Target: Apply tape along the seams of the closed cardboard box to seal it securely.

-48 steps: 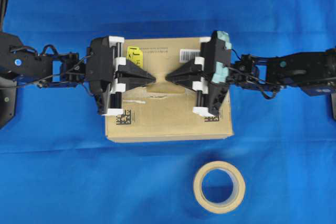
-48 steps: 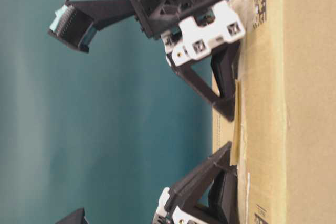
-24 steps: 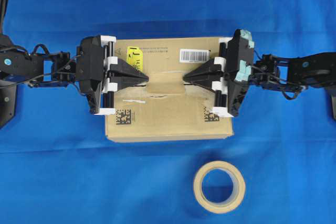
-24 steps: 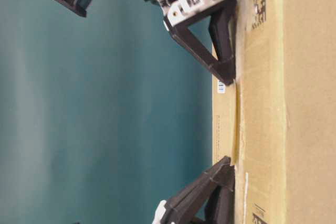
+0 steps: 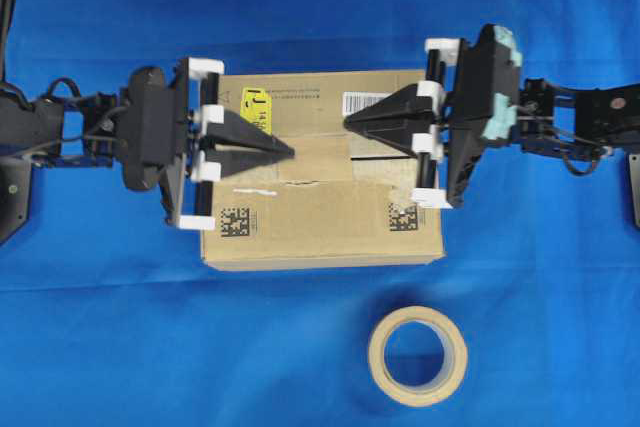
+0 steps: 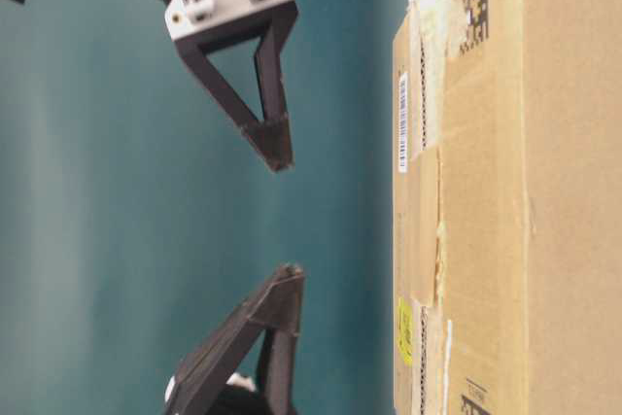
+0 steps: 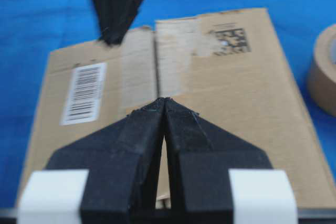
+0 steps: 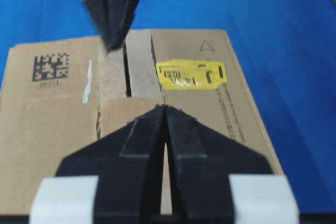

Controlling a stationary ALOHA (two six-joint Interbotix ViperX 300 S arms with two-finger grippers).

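The cardboard box [image 5: 320,232] lies flat on the blue cloth, yellow sticker [image 5: 255,105] at its back left. The tape [image 5: 318,159] is a small tan patch stuck across the middle of the seam [image 8: 127,72]; it also shows in the table-level view [image 6: 425,230]. My left gripper [image 5: 288,151] is shut and empty, its tip at the patch's left edge. My right gripper [image 5: 348,124] is shut and empty, just past the patch's right edge. In the table-level view both tips, the left [image 6: 287,274] and the right [image 6: 277,157], hang clear above the box top.
The beige tape roll [image 5: 417,356] lies flat on the cloth in front of the box, right of centre; it shows at the right edge of the left wrist view [image 7: 323,77]. Blue cloth surrounds the box on all sides.
Both shut grippers were pressing on the tape patch. They slid apart along the seam, then lifted off the box. The patch stays stuck on the box.
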